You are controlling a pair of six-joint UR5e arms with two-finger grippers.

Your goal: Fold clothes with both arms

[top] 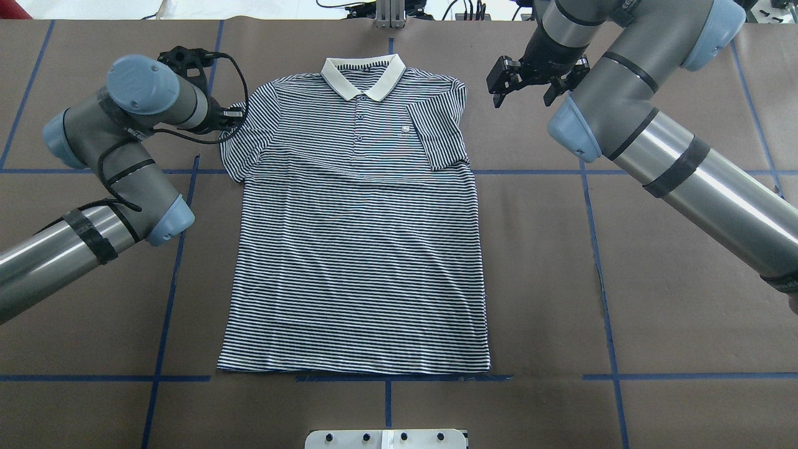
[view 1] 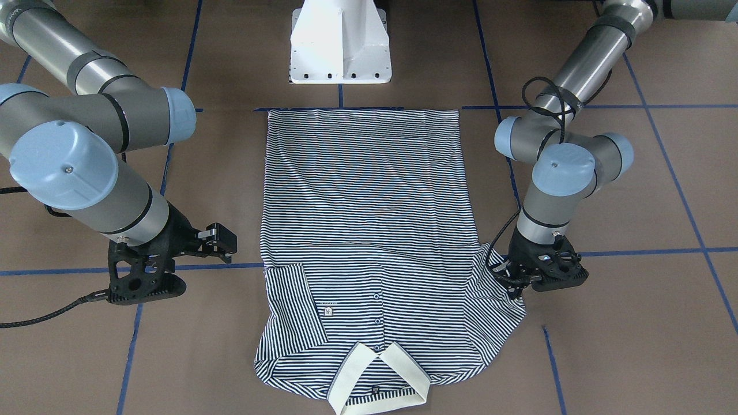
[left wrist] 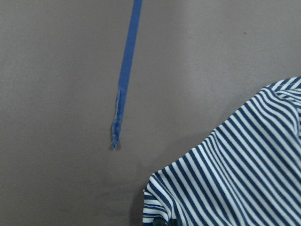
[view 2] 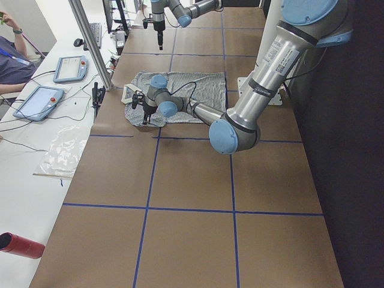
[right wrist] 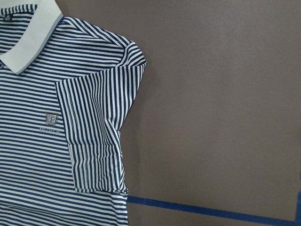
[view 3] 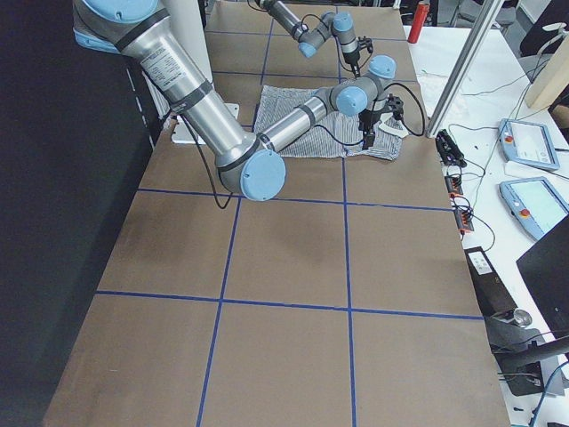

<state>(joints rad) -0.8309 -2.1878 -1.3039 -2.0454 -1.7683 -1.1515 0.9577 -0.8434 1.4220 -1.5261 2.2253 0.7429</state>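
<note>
The navy-and-white striped polo shirt (top: 355, 249) lies flat and face up on the brown table, with its cream collar (top: 363, 75) on the far side from the robot. It also shows in the front-facing view (view 1: 369, 190). One sleeve (right wrist: 89, 136) is folded inward over the chest, next to the logo patch (right wrist: 49, 117). The other sleeve (top: 249, 143) is spread out. My left gripper (top: 235, 114) (view 1: 515, 280) is low at that sleeve's outer edge and looks shut on the cloth, which curls up there (left wrist: 160, 197). My right gripper (top: 522, 93) (view 1: 222, 245) is open, empty, and raised beside the folded sleeve.
The white pedestal base (view 1: 340, 40) stands at the hem end of the shirt. Blue tape lines (top: 174, 249) cross the brown table cover. A side bench with tablets (view 2: 39, 102), cables and a red can (view 2: 18, 245) runs past the collar end. A person (view 2: 9, 54) sits there.
</note>
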